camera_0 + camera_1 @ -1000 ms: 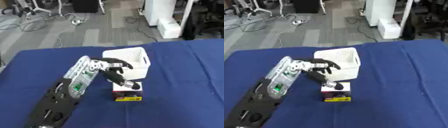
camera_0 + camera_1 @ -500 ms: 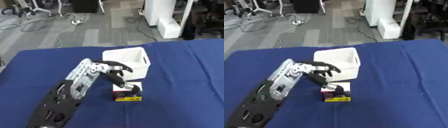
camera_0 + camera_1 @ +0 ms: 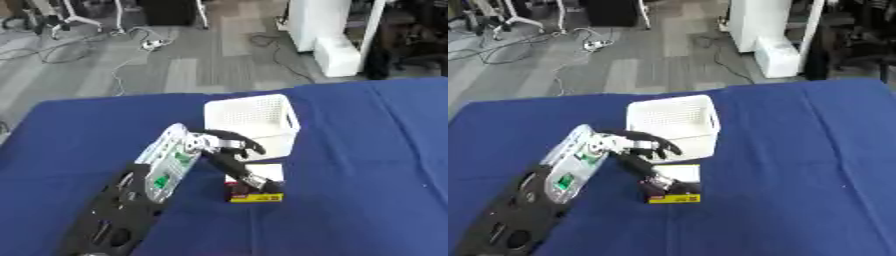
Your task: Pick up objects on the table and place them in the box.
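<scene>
The left hand [image 3: 229,148] reaches in from the lower left, fingers curled downward and thumb stretched onto a small box [image 3: 255,182], white on top with a dark and yellow front; it does not grip the box. The box lies on the blue bench [image 3: 367,165] just before the white perforated basket [image 3: 249,122], which stands upright behind the hand.
</scene>
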Robot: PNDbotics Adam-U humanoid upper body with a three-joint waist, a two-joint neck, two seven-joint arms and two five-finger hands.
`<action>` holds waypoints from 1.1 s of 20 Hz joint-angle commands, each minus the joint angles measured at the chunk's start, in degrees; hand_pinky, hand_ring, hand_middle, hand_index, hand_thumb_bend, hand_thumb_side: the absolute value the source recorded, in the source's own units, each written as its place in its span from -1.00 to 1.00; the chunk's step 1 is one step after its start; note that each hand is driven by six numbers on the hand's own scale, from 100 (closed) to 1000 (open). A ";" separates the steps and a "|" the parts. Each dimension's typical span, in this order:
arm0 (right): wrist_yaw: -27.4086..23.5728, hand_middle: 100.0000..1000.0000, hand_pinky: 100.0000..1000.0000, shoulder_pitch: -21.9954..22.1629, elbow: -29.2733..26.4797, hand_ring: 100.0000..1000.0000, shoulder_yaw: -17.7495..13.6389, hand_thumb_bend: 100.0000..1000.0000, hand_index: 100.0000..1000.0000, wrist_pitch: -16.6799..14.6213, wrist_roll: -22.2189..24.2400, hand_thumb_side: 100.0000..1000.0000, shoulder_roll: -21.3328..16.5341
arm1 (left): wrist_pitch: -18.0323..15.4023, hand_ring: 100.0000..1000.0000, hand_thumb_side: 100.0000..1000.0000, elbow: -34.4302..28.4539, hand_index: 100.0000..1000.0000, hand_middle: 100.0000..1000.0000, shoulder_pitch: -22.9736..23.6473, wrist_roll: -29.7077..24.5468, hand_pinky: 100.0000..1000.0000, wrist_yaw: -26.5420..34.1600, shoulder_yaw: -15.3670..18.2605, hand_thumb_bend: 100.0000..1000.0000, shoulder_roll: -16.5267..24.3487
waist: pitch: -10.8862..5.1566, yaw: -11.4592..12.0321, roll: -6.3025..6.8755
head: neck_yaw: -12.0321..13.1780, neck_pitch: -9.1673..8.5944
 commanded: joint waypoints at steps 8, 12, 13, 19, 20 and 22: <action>-0.42 -0.22 -0.57 -1.02 -0.75 -0.21 -0.45 -1.00 -0.04 0.29 0.09 1.00 -1.57 | -1.61 0.94 0.14 1.24 1.00 1.00 -1.02 0.01 0.80 -1.71 -0.39 0.33 -0.23 | -0.38 -0.15 -0.18 | -0.37 -0.25; -0.49 -0.22 -0.56 -1.07 -0.75 -0.21 -0.47 -1.00 -0.04 0.30 0.07 1.00 -1.57 | -2.63 0.97 0.10 2.63 1.00 1.00 -1.22 0.01 0.88 -3.28 -0.54 0.34 -0.54 | -0.38 -0.20 -0.19 | -0.36 -0.23; -0.50 -0.22 -0.56 -1.06 -0.75 -0.21 -0.47 -1.00 -0.04 0.31 0.07 1.00 -1.57 | -2.84 0.98 0.10 2.94 1.00 1.00 -1.28 0.01 0.89 -3.68 -0.54 0.34 -0.58 | -0.38 -0.20 -0.19 | -0.38 -0.23; -0.49 -0.22 -0.56 -1.07 -0.75 -0.21 -0.48 -1.00 -0.04 0.33 0.08 1.00 -1.56 | -3.56 0.98 0.14 3.72 1.00 1.00 -1.53 0.01 0.90 -5.23 -0.11 0.32 -0.85 | -0.38 -0.18 -0.18 | -0.42 -0.17; -0.49 -0.22 -0.56 -1.06 -0.75 -0.21 -0.48 -1.00 -0.04 0.33 0.08 1.00 -1.56 | -3.59 0.98 0.15 3.71 1.00 1.00 -1.63 0.01 0.89 -5.31 -0.03 0.32 -0.93 | -0.38 -0.17 -0.19 | -0.43 -0.16; -0.47 -0.22 -0.56 -1.03 -0.75 -0.21 -0.46 -1.00 -0.04 0.36 0.10 1.00 -1.55 | -3.62 0.98 0.15 3.57 1.00 1.00 -1.97 0.01 0.89 -5.44 0.17 0.32 -1.13 | -0.40 -0.15 -0.20 | -0.38 -0.13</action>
